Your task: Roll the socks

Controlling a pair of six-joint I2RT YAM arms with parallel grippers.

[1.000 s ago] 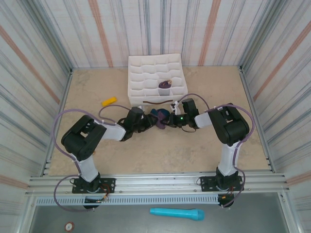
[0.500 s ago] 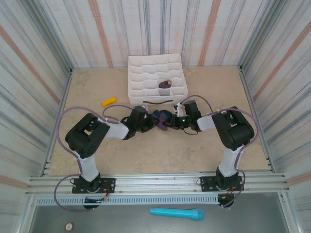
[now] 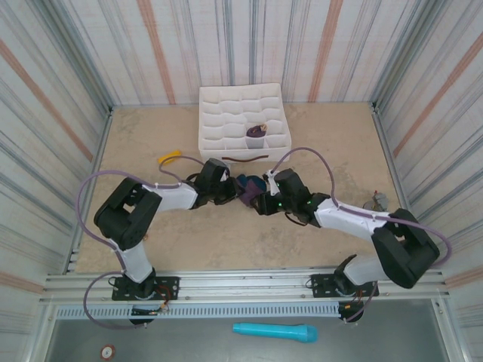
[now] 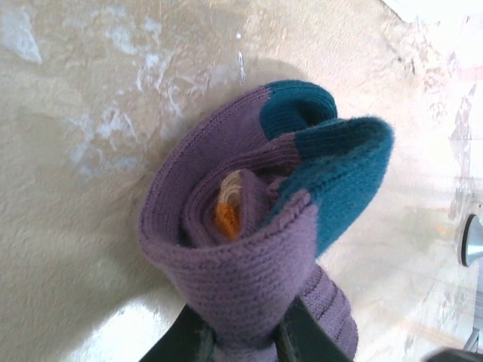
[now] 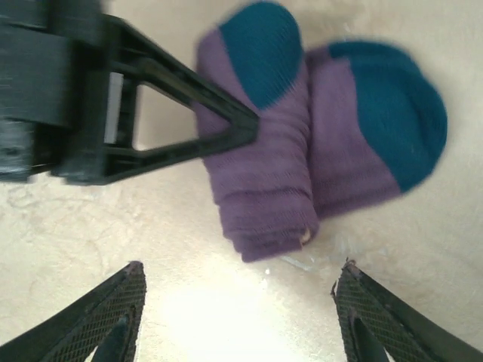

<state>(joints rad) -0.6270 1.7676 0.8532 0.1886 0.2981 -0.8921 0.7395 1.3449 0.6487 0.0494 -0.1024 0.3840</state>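
Rolled purple socks (image 3: pixel 249 186) pinched on a tabletop (image 3: pixel 143 143).
The roll is clamped by the left gripper (image 4: pixel 243 341) before a white divided box (image 3: pixel 226 105); the right gripper (image 5: pixel 238 309) is spread wide, empty, just beside it.

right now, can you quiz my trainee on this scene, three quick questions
1. True or false: the right arm's jaws clamp the rolled purple and teal knit sock bundle.
2. What sits in one cell of the white gridded organiser box? A) a rolled purple sock B) a blue cup C) a spoon
3. Fill in: in the top view, the small yellow-orange marker-like object lies ___ of the box.
Key: 1 false, they stand open; the left arm's jaws pinch it. 2 A. 3 left.
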